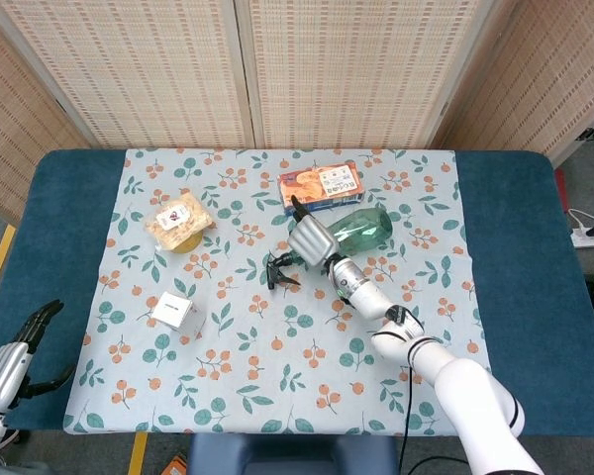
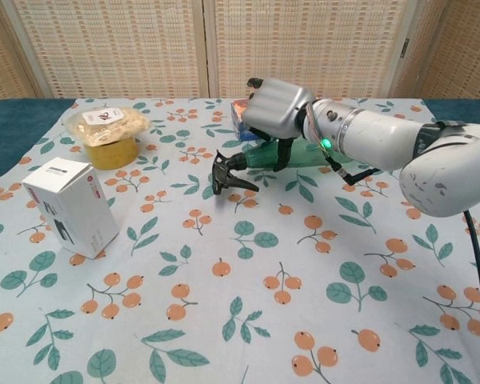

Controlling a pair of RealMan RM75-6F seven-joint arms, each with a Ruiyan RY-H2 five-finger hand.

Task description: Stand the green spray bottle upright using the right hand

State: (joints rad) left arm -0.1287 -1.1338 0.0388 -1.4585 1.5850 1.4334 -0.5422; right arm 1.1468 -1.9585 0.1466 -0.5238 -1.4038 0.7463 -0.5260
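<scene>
The green spray bottle (image 1: 368, 228) (image 2: 307, 158) lies on its side on the floral cloth, just in front of the orange snack box. Its black trigger head (image 1: 277, 272) (image 2: 226, 172) points left and sits slightly raised. My right hand (image 1: 310, 240) (image 2: 276, 112) is over the bottle's neck, with fingers curled down around it, gripping it. The bottle's neck is hidden under that hand. My left hand (image 1: 20, 354) hovers over the table's left edge at the bottom left of the head view, fingers apart and holding nothing.
An orange snack box (image 1: 321, 185) (image 2: 240, 108) lies right behind the bottle. At the left are a yellow tub topped with a snack bag (image 1: 181, 223) (image 2: 108, 132) and a white carton (image 1: 171, 311) (image 2: 70, 206). The floral cloth (image 1: 277, 386) covers the blue table.
</scene>
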